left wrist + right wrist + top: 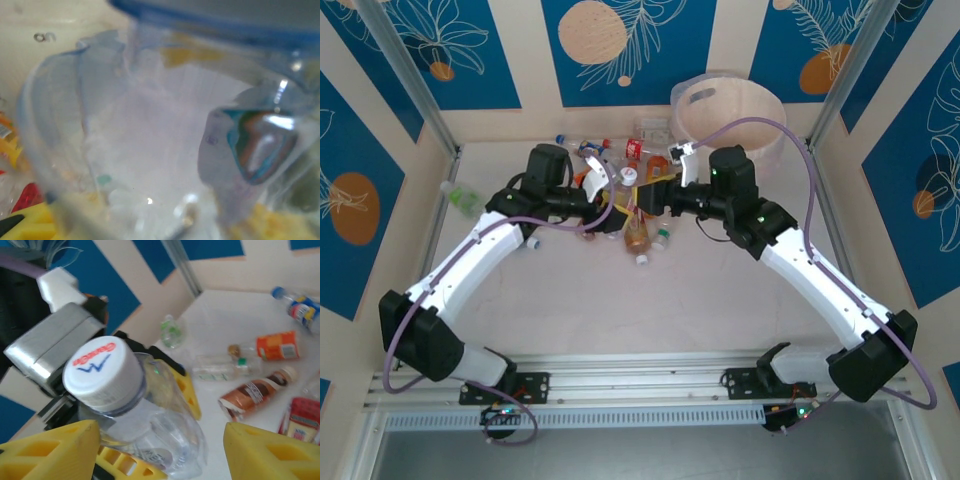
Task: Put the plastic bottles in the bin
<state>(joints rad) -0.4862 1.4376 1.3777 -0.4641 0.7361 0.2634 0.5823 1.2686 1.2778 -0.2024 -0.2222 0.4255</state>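
A clear plastic bottle (628, 180) with a white cap (102, 372) is held off the table at the middle, with my left gripper (618, 200) shut on its body. In the left wrist view the bottle (150, 140) sits very close and blurred. My right gripper (160, 455) stands open on either side of the same bottle; its left yellow finger (50, 452) is not yet against the bottle and the right finger (272, 452) is well clear. More plastic bottles (620, 155) lie in a heap behind. The bin (760, 125) stands at the back right.
Loose on the table are an orange-labelled bottle (277, 345), a brown one (250, 395), a red one (302, 422), a blue one (302, 307) and a clear one (220, 367). An amber bottle (637, 235) lies near the grippers. A green bottle (460, 195) lies by the left wall.
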